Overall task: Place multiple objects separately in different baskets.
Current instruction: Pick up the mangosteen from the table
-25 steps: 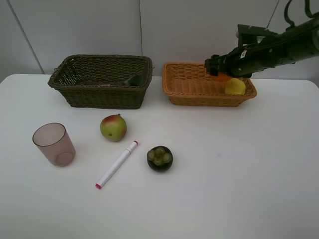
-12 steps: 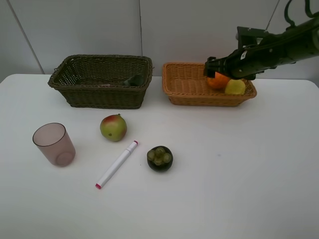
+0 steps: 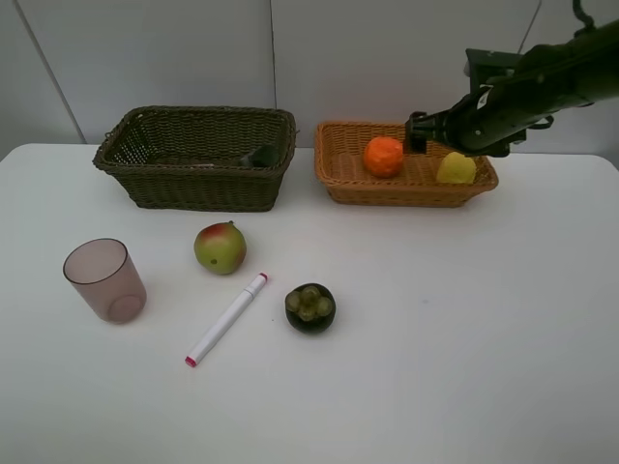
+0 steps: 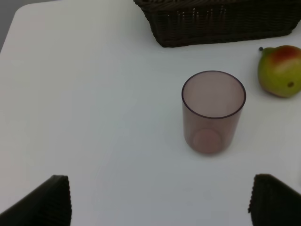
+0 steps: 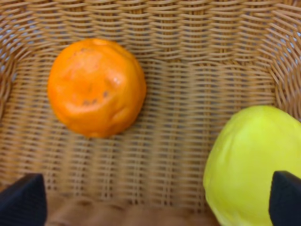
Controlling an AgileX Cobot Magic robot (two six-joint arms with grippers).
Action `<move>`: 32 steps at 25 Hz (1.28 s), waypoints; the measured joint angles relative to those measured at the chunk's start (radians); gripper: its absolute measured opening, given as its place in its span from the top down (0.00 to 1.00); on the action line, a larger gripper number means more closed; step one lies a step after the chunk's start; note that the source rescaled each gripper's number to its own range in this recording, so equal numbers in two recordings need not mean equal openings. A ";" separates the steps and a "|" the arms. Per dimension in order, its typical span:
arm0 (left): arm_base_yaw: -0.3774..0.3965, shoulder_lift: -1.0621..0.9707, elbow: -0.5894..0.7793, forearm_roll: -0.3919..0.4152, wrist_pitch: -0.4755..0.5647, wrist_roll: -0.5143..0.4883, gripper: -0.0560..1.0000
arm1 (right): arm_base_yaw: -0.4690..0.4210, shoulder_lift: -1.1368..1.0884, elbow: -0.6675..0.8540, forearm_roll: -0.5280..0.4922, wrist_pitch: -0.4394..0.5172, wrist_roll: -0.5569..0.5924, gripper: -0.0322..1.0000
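Right end effector is hanging wide and empty over the tan basket. Left end effector is gaping toward the cup.

Risk: the loose orange may roll. On withdrawal, a finger may be catching the rim.

Count: two baskets. One each: orange, lemon, mango, dark fruit, marker, cup. The last four are lying on the counter.
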 joint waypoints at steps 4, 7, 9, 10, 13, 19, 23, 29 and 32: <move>0.000 0.000 0.000 0.000 0.000 0.000 0.00 | 0.028 -0.076 -0.002 0.000 0.129 0.000 0.00; 0.000 0.000 0.000 0.000 0.000 0.000 0.00 | 0.074 -0.113 -0.002 0.000 0.227 0.000 0.00; 0.000 0.000 0.000 0.000 0.000 0.000 0.00 | 0.115 -0.124 -0.002 0.000 0.271 0.000 0.00; 0.000 0.000 0.000 0.000 0.000 0.000 0.00 | 0.142 -0.124 -0.003 0.000 0.288 0.000 0.00; 0.000 0.000 0.000 0.000 0.000 0.000 0.00 | 0.228 -0.124 -0.003 0.000 0.332 0.000 0.00; 0.000 0.000 0.000 0.000 0.000 0.000 0.00 | 0.411 -0.124 -0.003 0.000 0.398 -0.022 0.00; 0.000 0.000 0.000 0.000 0.000 0.000 0.00 | 0.516 -0.124 -0.003 0.000 0.430 -0.024 0.00; 0.000 0.000 0.000 0.000 0.000 0.000 0.00 | 0.619 -0.091 -0.003 0.000 0.438 -0.027 0.00; 0.000 0.000 0.000 0.000 0.000 0.000 0.00 | 0.656 -0.068 0.002 0.000 0.439 -0.027 0.00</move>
